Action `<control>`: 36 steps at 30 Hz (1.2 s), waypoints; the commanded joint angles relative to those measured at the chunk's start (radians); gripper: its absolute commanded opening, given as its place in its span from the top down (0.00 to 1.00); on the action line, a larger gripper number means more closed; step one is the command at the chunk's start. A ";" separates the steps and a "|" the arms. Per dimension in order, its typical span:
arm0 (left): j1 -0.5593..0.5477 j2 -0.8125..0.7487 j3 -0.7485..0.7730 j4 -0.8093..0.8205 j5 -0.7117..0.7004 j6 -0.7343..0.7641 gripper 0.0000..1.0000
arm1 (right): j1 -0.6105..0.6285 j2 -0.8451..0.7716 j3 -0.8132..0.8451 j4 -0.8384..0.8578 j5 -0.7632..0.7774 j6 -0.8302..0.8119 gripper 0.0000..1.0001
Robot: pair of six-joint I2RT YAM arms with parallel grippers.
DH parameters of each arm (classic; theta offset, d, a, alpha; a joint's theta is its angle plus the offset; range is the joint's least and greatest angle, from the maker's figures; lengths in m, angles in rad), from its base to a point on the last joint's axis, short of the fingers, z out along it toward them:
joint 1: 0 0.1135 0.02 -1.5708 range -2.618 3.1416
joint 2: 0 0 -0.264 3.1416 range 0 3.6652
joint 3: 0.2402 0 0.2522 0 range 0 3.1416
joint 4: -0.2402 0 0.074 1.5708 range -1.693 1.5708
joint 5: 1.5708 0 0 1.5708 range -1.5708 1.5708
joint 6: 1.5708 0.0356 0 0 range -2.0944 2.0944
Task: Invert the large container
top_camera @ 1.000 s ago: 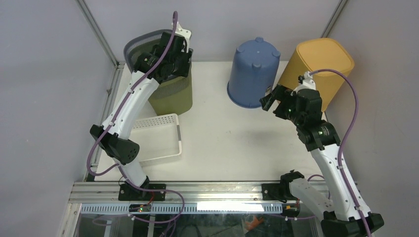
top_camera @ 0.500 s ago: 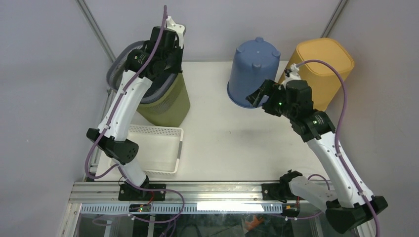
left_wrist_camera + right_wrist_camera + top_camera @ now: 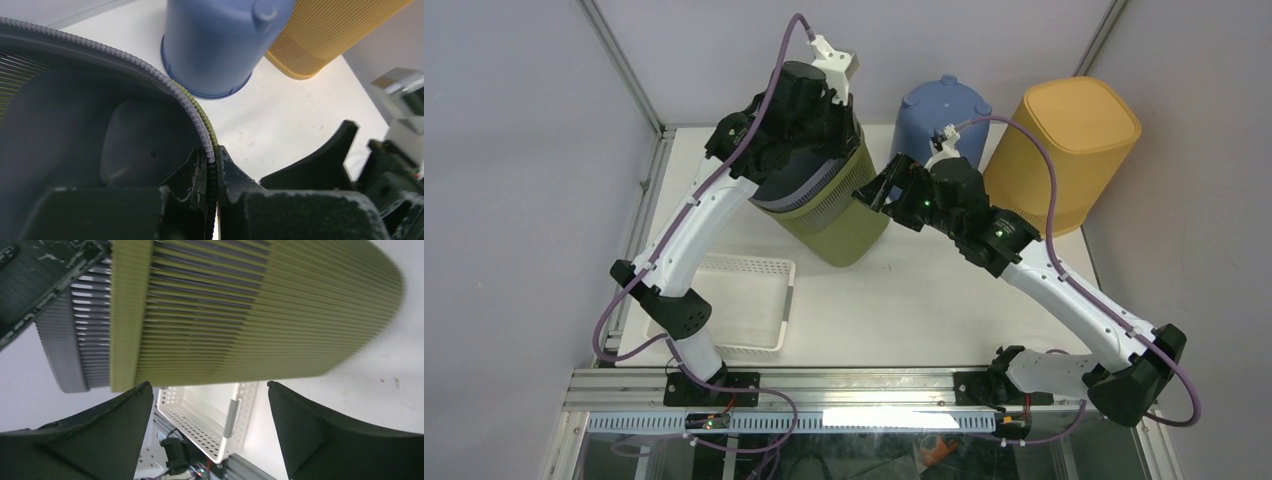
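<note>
Looking at this, your biggest worry is that pinch on the rim. The left fingers (image 3: 234, 175) are clamped on one thin bit of the lip of the large container (image 3: 839, 215), one inside against the grey liner (image 3: 125, 150) and one outside. That's the only hold on it. The container sits tilted at the back middle of the counter (image 3: 924, 300), mouth up toward the left arm and base pointing down and to the right. I can't tell if the base is touching the counter or hanging just off it.

The right fingers (image 3: 320, 440) are spread wide and empty, just beside the ribbed olive wall, with nothing between them yet. If you roll the thing over on the rim pinch alone, I'd guess the weight swings it around that single point and it slips or twists out. The ribs won't help either; if the right side closes on them at an angle, it could skate along the grooves.

Also watch the neighbours. The blue bucket (image 3: 934, 125) is just to the right of the container and the yellow bin (image 3: 1064, 150) is next to that, so a wide swing toward the right could knock either one. The white basket (image 3: 744, 300) is near the left arm's elbow, and a drop toward the front-left could land on it.
</note>
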 commanded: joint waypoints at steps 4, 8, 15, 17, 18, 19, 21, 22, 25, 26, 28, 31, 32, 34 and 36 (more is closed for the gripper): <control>-0.006 0.019 0.079 0.178 0.052 -0.076 1.00 | 0.059 0.046 0.059 0.188 0.104 0.107 0.11; -0.006 0.015 0.072 0.177 0.062 -0.077 1.00 | 0.078 0.041 0.056 0.236 0.124 0.115 0.12; -0.008 0.012 0.071 0.176 0.090 -0.084 1.00 | 0.080 0.051 0.062 0.272 0.157 0.149 0.11; -0.007 0.012 0.076 0.176 0.099 -0.087 1.00 | 0.081 0.071 0.085 0.254 0.166 0.154 0.11; -0.009 0.011 0.080 0.177 0.101 -0.088 1.00 | 0.081 0.083 0.092 0.242 0.178 0.154 0.11; -0.011 0.010 0.084 0.175 0.106 -0.085 1.00 | 0.080 0.092 0.090 0.227 0.199 0.169 0.11; -0.016 0.015 0.101 0.169 0.100 -0.071 1.00 | 0.079 0.100 0.064 0.230 0.238 0.191 0.11; -0.018 0.021 0.111 0.155 0.094 -0.065 1.00 | 0.078 0.101 0.047 0.233 0.255 0.203 0.11; -0.037 0.071 0.203 0.086 0.089 -0.041 1.00 | 0.078 0.107 0.001 0.225 0.293 0.220 0.11; -0.048 0.083 0.242 0.068 0.085 -0.034 1.00 | 0.076 0.109 -0.012 0.217 0.302 0.231 0.12; -0.066 0.095 0.272 0.053 0.081 -0.027 1.00 | 0.063 0.107 -0.048 0.219 0.287 0.254 0.12; -0.079 0.094 0.281 0.049 0.078 -0.028 1.00 | 0.054 0.098 -0.084 0.221 0.281 0.270 0.13; -0.079 0.091 0.288 0.050 0.079 -0.029 1.00 | 0.053 0.096 -0.088 0.207 0.288 0.277 0.13; -0.080 0.087 0.311 0.050 0.075 -0.028 1.00 | 0.054 0.088 -0.104 0.183 0.310 0.292 0.14; -0.080 0.084 0.345 0.051 0.066 -0.025 1.00 | 0.052 0.077 -0.136 0.173 0.322 0.322 0.15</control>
